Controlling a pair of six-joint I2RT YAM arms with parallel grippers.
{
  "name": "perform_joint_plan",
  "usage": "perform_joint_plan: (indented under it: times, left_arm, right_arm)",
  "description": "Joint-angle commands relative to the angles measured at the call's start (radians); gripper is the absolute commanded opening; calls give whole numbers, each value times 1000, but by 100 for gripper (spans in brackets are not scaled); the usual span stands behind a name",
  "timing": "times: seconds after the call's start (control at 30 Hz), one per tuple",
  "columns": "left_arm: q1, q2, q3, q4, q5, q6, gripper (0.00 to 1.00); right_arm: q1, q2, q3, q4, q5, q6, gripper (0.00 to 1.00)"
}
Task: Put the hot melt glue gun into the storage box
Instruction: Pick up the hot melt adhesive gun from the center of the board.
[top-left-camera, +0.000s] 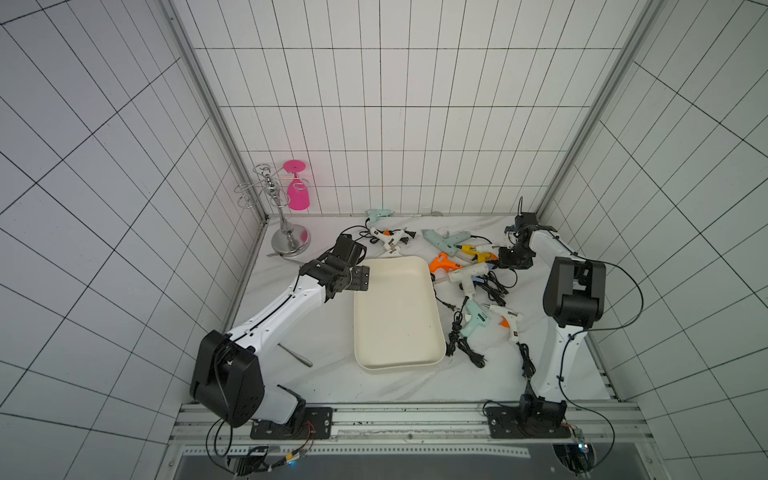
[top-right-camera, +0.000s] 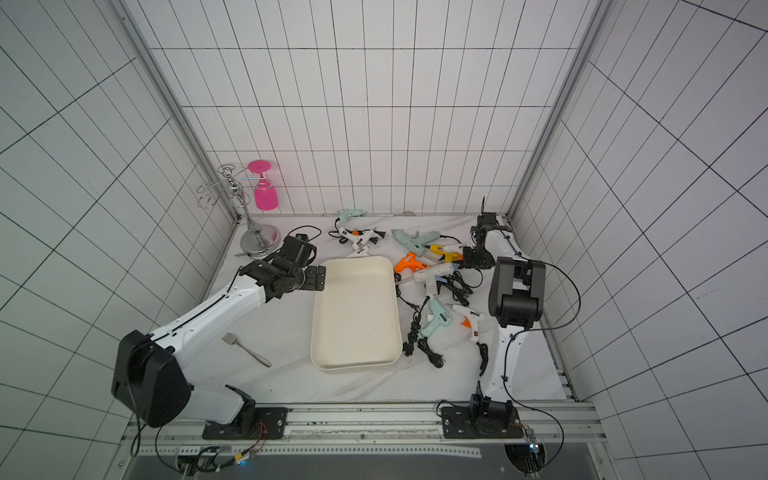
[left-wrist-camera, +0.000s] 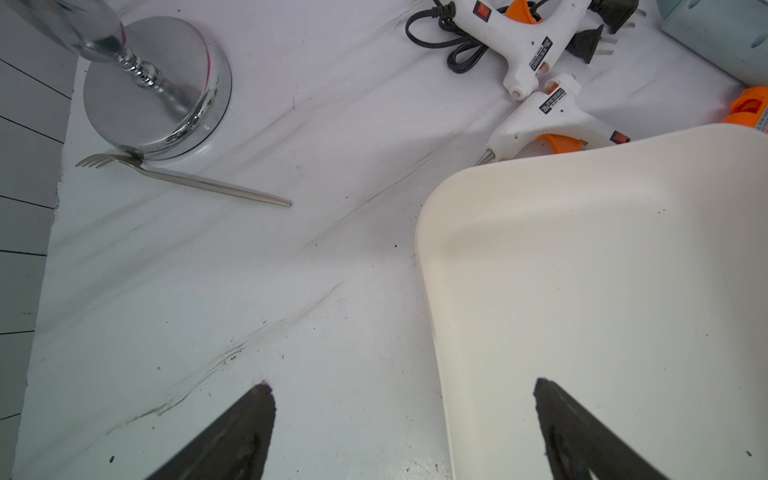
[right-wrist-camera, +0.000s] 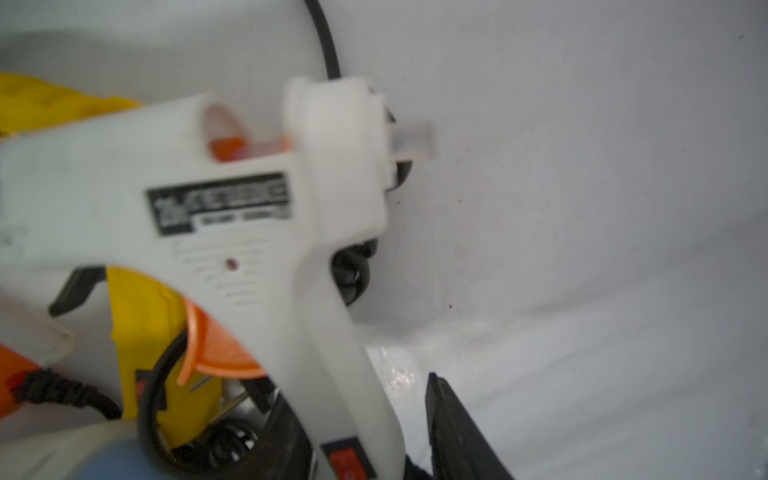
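Note:
The cream-white storage box (top-left-camera: 395, 316) (top-right-camera: 353, 316) (left-wrist-camera: 602, 270) lies mid-table with nothing in it. A white hot melt glue gun (right-wrist-camera: 232, 216) with an orange trigger has its handle between the fingers of my right gripper (right-wrist-camera: 357, 390), which is closing around it. In both top views that gripper (top-left-camera: 505, 259) (top-right-camera: 471, 259) reaches down into the pile of glue guns at the back right. My left gripper (top-left-camera: 360, 278) (top-right-camera: 316, 277) (left-wrist-camera: 403, 384) hangs open over the box's far left corner, one finger above the box and one above the table.
Several more glue guns with black cords lie right of and behind the box: orange (top-left-camera: 444, 264), mint (top-left-camera: 446, 239), white (top-left-camera: 471, 274). Two white ones (left-wrist-camera: 536, 50) lie by its far edge. A chrome stand (top-left-camera: 291, 241) holds a pink glass (top-left-camera: 297, 191). Forks (top-right-camera: 247, 349) (left-wrist-camera: 183, 178) lie on the left.

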Motion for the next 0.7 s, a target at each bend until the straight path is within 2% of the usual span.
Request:
perform_joint_plan:
  times: [0.0, 0.03, 0.17, 0.3, 0.43, 0.57, 0.67]
  left_arm:
    - [-2, 16, 32, -1, -25, 26, 98]
    - [1, 19, 36, 0, -26, 30, 98]
    - [1, 25, 65, 3, -12, 38, 98]
    - [0, 15, 92, 29, 29, 39, 98]
    - [-1, -15, 91, 99, 113, 37, 99]
    - [-2, -77, 47, 248, 273, 68, 98]
    - [-16, -143, -23, 462, 372, 72, 99]
  right_arm:
    - [9, 31, 68, 3, -59, 2, 27]
    - [11, 26, 66, 2, -62, 6, 21]
    - [27, -50, 23, 12, -17, 52, 12]
    - [23, -183, -21, 55, -26, 105, 11]
    - [18, -285, 4, 48, -98, 164, 11]
    - [13, -336, 54, 7, -264, 223, 11]
    - [17, -340, 108, -47, -481, 279, 11]
